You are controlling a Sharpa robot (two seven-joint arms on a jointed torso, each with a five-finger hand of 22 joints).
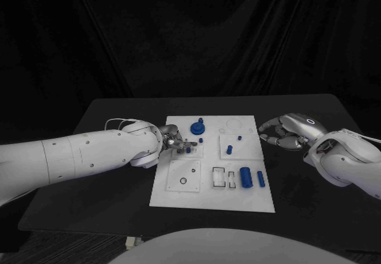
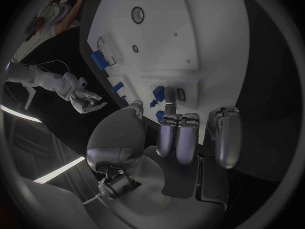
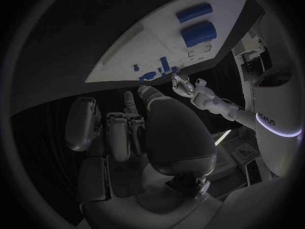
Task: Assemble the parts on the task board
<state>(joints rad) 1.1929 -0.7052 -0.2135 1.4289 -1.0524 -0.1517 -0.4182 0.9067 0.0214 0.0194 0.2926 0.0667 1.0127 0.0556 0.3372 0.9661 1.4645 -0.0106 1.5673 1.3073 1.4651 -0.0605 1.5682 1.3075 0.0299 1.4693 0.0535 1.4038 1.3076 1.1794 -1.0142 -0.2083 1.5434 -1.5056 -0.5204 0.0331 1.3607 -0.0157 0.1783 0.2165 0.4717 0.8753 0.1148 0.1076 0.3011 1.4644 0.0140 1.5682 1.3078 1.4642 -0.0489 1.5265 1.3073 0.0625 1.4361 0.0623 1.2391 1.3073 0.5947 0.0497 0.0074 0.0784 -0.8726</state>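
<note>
On the black table (image 1: 103, 187) lies the white board (image 1: 213, 192). Nearest on it are a square plate with a small ring (image 1: 184, 177), then two blue cylinders (image 1: 246, 177) lying side by side near the right edge. Further back a small blue peg (image 1: 228, 149) stands upright, and a blue round knob (image 1: 197, 129) sits near the far edge. The left robot hand (image 1: 173, 140) is over the board's left side, holding nothing. The right robot hand (image 1: 279, 133) hovers off the right edge, fingers curled loosely apart, holding nothing.
</note>
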